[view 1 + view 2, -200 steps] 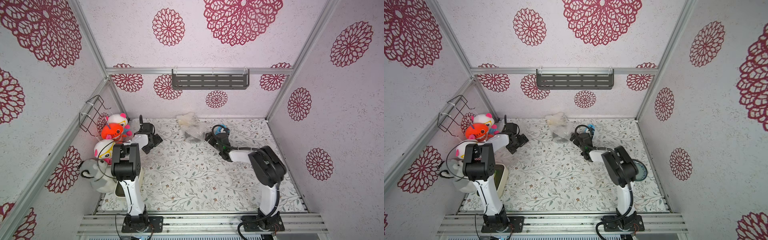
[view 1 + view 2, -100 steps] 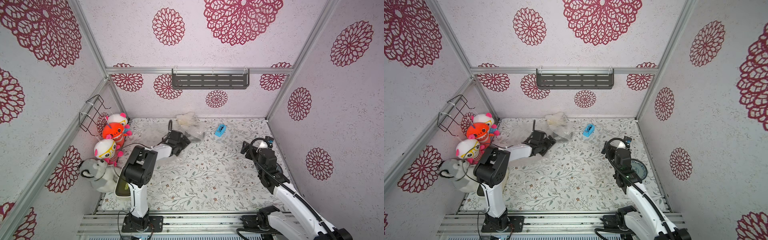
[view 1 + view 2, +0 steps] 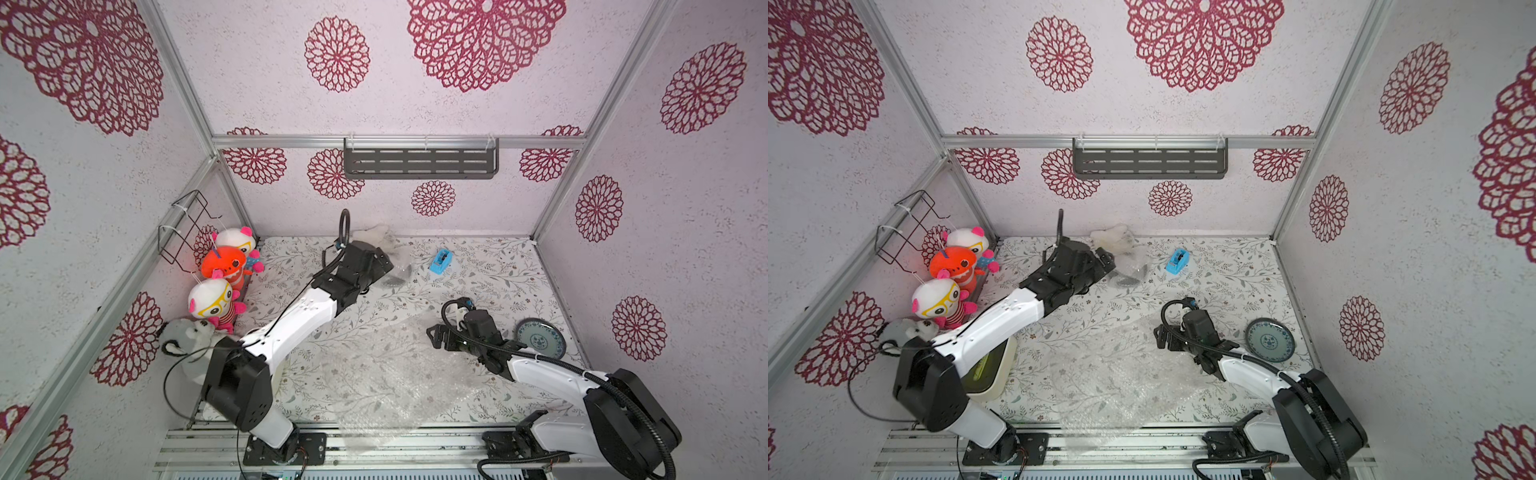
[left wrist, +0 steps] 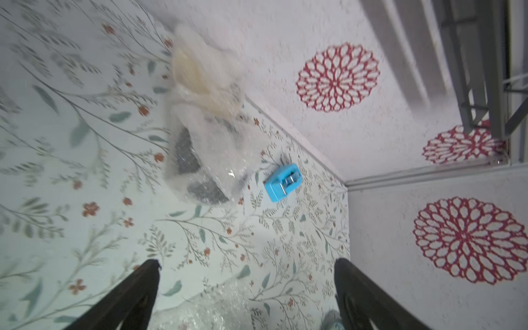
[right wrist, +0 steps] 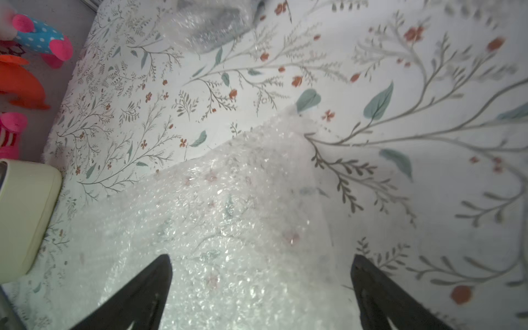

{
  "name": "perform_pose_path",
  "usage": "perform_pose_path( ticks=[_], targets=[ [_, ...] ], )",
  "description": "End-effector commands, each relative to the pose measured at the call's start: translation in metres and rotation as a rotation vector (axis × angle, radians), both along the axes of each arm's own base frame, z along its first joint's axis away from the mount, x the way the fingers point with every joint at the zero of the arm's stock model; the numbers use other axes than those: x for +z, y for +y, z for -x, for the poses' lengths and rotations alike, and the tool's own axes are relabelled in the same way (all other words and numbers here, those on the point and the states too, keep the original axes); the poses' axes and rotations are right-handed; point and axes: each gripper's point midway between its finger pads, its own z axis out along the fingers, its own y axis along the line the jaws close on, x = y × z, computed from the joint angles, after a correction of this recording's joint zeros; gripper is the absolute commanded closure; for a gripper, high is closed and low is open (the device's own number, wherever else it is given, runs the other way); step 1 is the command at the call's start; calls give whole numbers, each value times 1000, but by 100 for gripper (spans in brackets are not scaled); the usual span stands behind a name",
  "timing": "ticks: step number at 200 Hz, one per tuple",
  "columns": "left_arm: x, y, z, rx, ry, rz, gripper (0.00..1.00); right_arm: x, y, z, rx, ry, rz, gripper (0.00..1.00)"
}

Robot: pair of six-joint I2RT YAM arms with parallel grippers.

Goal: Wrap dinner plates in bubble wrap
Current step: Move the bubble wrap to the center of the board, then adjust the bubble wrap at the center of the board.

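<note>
**Top views.** Flat bubble wrap sheet (image 3: 386, 374) on the floral bench (image 3: 478, 282) at 6 o'clock, near edge spilling over the front rail. Blue-grey plate (image 3: 540, 338) bare at 4 o'clock, near the sheet but apart from it. Right gripper (image 3: 436, 336) low by the sheet's 2 o'clock corner. Left gripper (image 3: 384, 266) reaches to 12 o'clock, just beside the wrapped dark plate (image 3: 397, 276). Wrapped cream bundle (image 3: 380, 232) behind that, against the back wall. Blue tape dispenser (image 3: 440, 262) at 1 o'clock. Plush toys (image 3: 220, 270) at 9 to 10 o'clock. Cream container (image 3: 994, 370) at 8 o'clock, partly under the left arm.

**Left wrist.** Left gripper (image 4: 246, 260): jaws wide apart, holding nothing. Beyond them the wrapped dark plate (image 4: 200, 168), with the cream bundle (image 4: 200, 71) touching it on the wall side. Tape dispenser (image 4: 283, 183) just beside the dark plate. Some crinkled bubble wrap shows between the fingers (image 4: 137, 294); cannot tell which piece.

**Right wrist.** Right gripper (image 5: 261, 257): jaws wide, empty, above the sheet (image 5: 228, 214). Sheet lies flat, one corner pointing away across the bench. Container (image 5: 25, 211) near the sheet's edge. Wrapped dark plate (image 5: 211, 25) and plush toys (image 5: 28, 57) at the margin of view.
</note>
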Motion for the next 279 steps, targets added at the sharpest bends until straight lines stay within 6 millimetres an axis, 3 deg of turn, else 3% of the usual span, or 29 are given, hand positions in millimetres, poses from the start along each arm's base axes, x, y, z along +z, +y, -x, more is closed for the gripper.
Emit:
perform_pose_path(
  ticks=[1,28,49,74,96,118,132,148,168,180,198,226,237,252,279],
  targets=[
    [-93,28,36,-14,267,-129,2,-7,21,16,-8,163,-71,1],
    [-112,10,70,-124,357,-93,2,-52,-6,25,-72,254,194,2],
    [-111,3,110,-190,408,-185,2,-70,-22,18,-86,270,345,19],
    [-139,-17,165,-337,561,-101,2,-77,-23,-1,-139,265,351,45],
    [-161,-20,200,-383,644,-75,2,-74,-47,-23,-280,242,337,46],
    [-193,-16,211,-390,708,-53,2,-67,-76,-35,-409,219,284,43],
    [-206,-13,207,-414,745,-94,2,-63,-94,-38,-468,212,249,41],
    [-217,-13,187,-432,747,-159,2,-60,-104,-38,-488,205,236,38],
    [-229,-8,148,-408,733,-220,2,-42,-107,-43,-478,145,213,19],
    [-236,-2,128,-390,734,-255,2,-24,-121,-46,-515,100,196,11],
    [-235,5,103,-373,710,-304,2,-3,-161,-46,-617,81,147,5],
    [-231,18,73,-351,662,-336,2,2,-253,-22,-828,150,213,1],
    [-223,14,62,-377,634,-336,2,-1,-289,-8,-941,185,204,1],
    [-196,7,48,-400,575,-352,2,-4,-329,11,-1078,206,204,1],
    [-139,5,45,-385,459,-336,2,-12,-368,37,-1195,232,232,1]
  ],
)
